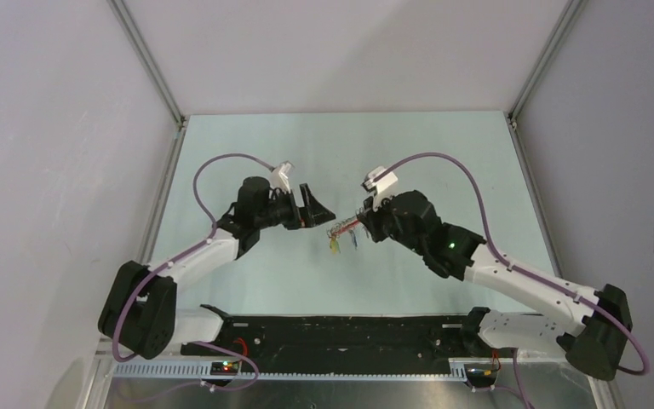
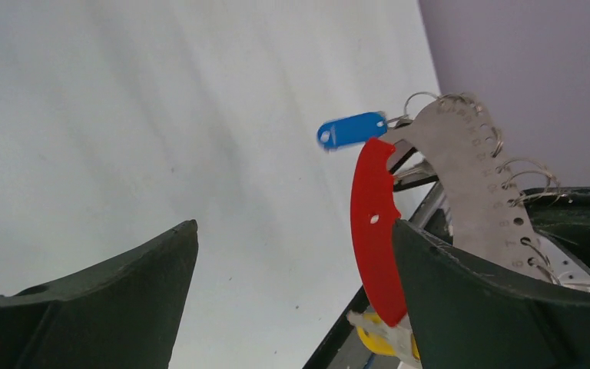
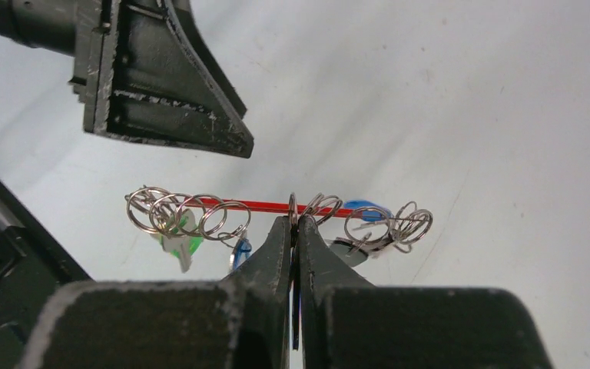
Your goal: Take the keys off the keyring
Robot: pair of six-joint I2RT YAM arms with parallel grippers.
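The keyring point(image 2: 372, 223) is a red crescent joined to a silver metal arc point(image 2: 476, 177) strung with several wire rings. My right gripper point(image 3: 293, 224) is shut and holds it in the air. A wire ring and a thin blue-edged piece are pinched between its fingertips. Edge-on, the keyring point(image 3: 265, 204) shows as a red line. The keys hang from it: green point(image 3: 180, 242), blue point(image 3: 240, 252), blue point(image 2: 351, 129) and yellow point(image 2: 376, 338). My left gripper point(image 2: 293, 227) is open and empty, and the keyring lies just behind its right finger point(image 2: 492, 300). From above, the left gripper point(image 1: 313, 210) and right gripper point(image 1: 364, 223) face each other.
The pale table point(image 1: 341, 145) has white walls at the back and sides. A black base rail point(image 1: 341, 328) runs along the near edge. Purple cables point(image 1: 443, 162) loop over both arms. The left gripper's finger point(image 3: 177, 100) hangs above the keyring in the right wrist view.
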